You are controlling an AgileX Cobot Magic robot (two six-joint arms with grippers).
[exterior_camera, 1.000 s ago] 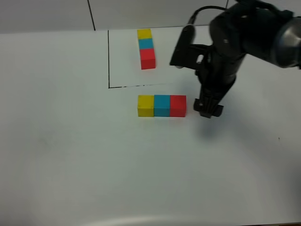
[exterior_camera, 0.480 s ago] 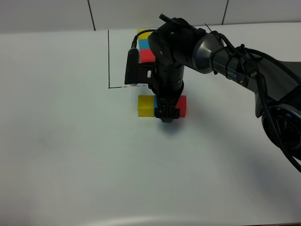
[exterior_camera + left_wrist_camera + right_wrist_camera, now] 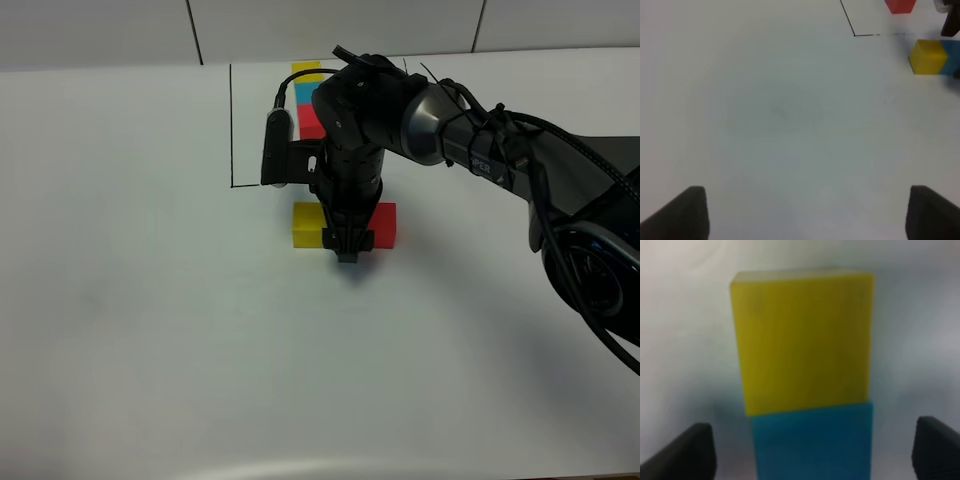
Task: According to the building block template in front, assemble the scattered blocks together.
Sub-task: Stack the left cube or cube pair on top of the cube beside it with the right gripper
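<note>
- Right hand (image 3: 348,246) low over the middle of the loose row on the white tabletop (image 3: 150,330) — fingers (image 3: 687,452) apart, one on each side of the blue block (image 3: 812,440), not touching it.
- Left hand (image 3: 805,212) well apart from the blocks, wide open, holding nothing.
- Loose blocks side by side and touching: yellow block (image 3: 307,224), blue one hidden under the arm from above, red block (image 3: 383,223).
- Same color order as the template (image 3: 308,95) inside the black line (image 3: 231,125), so probably almost done.
- Best to close slowly and evenly on the blue block — no knocking yellow or red out of line.
- Best to keep the hand straight up and down, centered on blue.
- If only squaring the row, a soft squeeze, then let go and lift straight up.
</note>
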